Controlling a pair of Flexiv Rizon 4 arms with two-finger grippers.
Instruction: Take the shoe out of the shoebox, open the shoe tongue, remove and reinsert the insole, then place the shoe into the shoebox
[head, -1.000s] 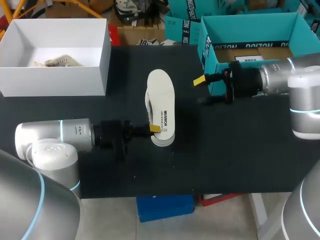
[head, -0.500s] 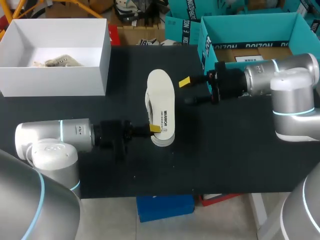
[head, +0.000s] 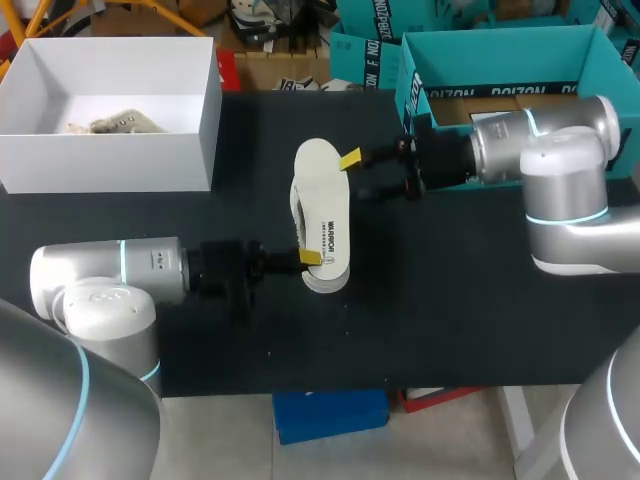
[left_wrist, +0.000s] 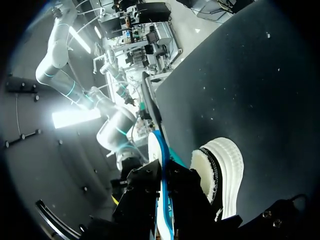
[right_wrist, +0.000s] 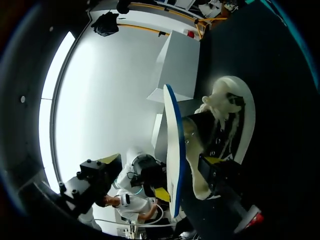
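Note:
A white insole (head: 325, 190) with a blue underside is held flat over the white shoe (head: 322, 281), which lies on the black table. My left gripper (head: 310, 257) is shut on the insole's near end. In the left wrist view the insole (left_wrist: 159, 150) runs edge-on out from between the fingers (left_wrist: 142, 192), with the shoe (left_wrist: 225, 170) beside it. My right gripper (head: 355, 176) is open at the insole's far end. In the right wrist view the insole (right_wrist: 172, 145) is between its wide-apart fingers (right_wrist: 95, 175), and the shoe (right_wrist: 227, 115) lies just past it.
The teal shoebox (head: 410, 95) stands open at the back right, behind my right arm. A white box (head: 200, 130) holding a pale bundle sits at the back left. Black tabletop (head: 450, 300) stretches in front of the shoe.
My right arm has swung left from the teal shoebox to the insole's far end, its gripper staying open. The left gripper, insole and shoe have not moved.

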